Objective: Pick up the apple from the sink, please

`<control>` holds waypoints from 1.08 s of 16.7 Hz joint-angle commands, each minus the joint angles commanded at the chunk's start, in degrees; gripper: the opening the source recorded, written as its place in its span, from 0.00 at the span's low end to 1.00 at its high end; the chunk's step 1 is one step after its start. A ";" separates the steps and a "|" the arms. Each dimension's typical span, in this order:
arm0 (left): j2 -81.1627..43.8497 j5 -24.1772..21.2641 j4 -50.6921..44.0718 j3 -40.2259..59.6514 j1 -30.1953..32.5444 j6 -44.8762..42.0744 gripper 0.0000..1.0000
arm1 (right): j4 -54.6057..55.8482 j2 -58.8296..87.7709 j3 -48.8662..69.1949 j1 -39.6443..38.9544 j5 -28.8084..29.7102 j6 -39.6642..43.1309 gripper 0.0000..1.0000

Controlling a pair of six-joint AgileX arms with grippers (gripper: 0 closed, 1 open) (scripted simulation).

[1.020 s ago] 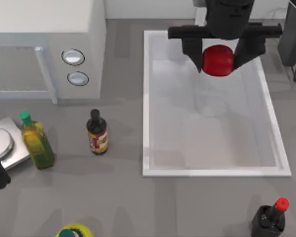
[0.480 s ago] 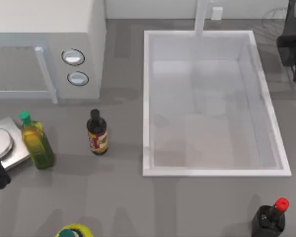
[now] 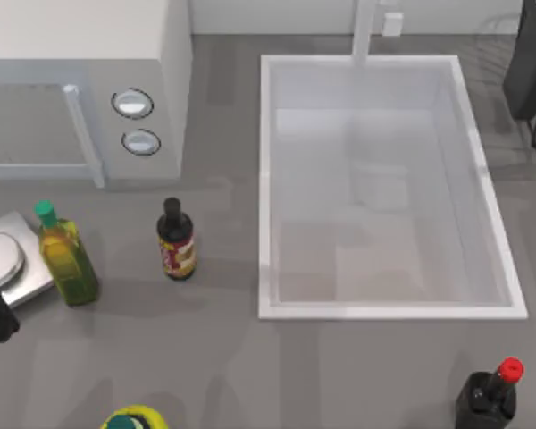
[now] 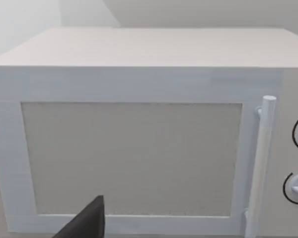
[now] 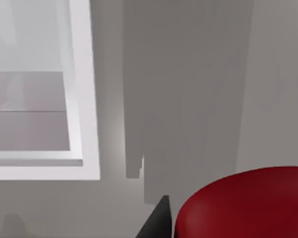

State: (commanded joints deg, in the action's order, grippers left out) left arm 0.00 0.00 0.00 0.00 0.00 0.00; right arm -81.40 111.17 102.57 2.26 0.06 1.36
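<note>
A: While the left tool (image 4: 84,225) idles before the boxy matte microwave (image 4: 139,84), its opening impossible to tell, what changed at the sink (image 3: 384,312)?

B: Its smooth white basin, occupied a second ago, lies bare. The right tool (image 5: 223,228) has carried the glossy, rounded red apple (image 5: 248,203) beyond the thick rim, clamped above the grey worktop (image 5: 188,99). The pick looks done.

Top view: slanting down over table, taking in sink (image 3: 266,179) and microwave (image 3: 165,107). Left wrist view: level, close on microwave (image 4: 139,84) door. Right wrist view: downward, close by sink (image 5: 82,99) rim; apple (image 5: 246,206) nearest.
</note>
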 joint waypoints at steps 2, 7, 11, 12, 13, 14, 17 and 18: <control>0.00 0.00 0.00 0.00 0.00 0.00 1.00 | 0.02 0.25 -0.06 -0.22 0.07 -0.15 0.00; 0.00 0.00 0.00 0.00 0.00 0.00 1.00 | 9.48 1.16 -8.46 -0.22 0.05 -0.19 0.00; 0.00 0.00 0.00 0.00 0.00 0.00 1.00 | 20.96 2.37 -18.05 -0.22 0.03 -0.24 0.00; 0.00 0.00 0.00 0.00 0.00 0.00 1.00 | 22.60 2.64 -19.65 -0.22 0.02 -0.25 0.00; 0.00 0.00 0.00 0.00 0.00 0.00 1.00 | 23.63 2.87 -20.65 -0.22 0.02 -0.26 0.00; 0.00 0.00 0.00 0.00 0.00 0.00 1.00 | 24.04 2.99 -21.05 -0.21 0.02 -0.26 0.00; 0.00 0.00 0.00 0.00 0.00 0.00 1.00 | 24.04 2.99 -21.05 -0.21 0.02 -0.26 0.00; 0.00 0.00 0.00 0.00 0.00 0.00 1.00 | 24.04 2.99 -21.05 -0.21 0.02 -0.26 0.08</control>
State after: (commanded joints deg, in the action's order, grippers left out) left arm 0.00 0.00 0.00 0.00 0.00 0.00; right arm -57.36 114.16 81.52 2.05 0.08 1.10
